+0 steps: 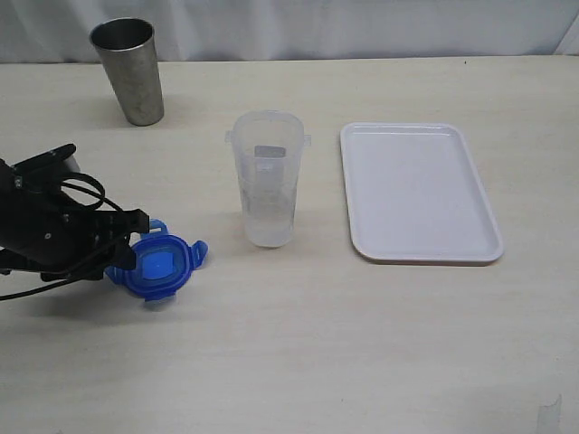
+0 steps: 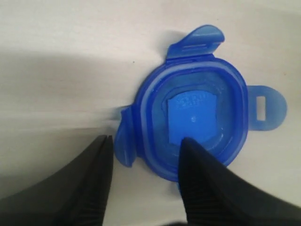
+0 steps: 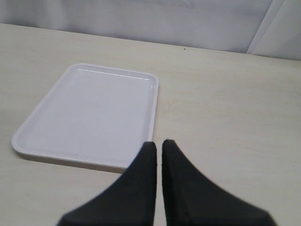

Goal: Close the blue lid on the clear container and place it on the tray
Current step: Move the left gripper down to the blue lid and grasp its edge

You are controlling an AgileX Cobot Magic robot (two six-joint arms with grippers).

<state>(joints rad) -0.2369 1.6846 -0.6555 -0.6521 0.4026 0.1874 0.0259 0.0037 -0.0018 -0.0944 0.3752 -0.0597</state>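
Left gripper: jaws parted, straddling the left rim of the blue lid, not pinching. Lid likely light, stiff, slick; grip rim, not flaps.

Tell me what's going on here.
The left end effector sits at the blue lid, jaws open astride its rim, while the lid lies on the table. The clear container stands lidless beside the empty tray. The right end effector is shut, holding nothing, facing the tray.

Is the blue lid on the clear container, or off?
Off. The tall clear plastic container stands open-topped; the blue snap-flap lid lies apart on the table.
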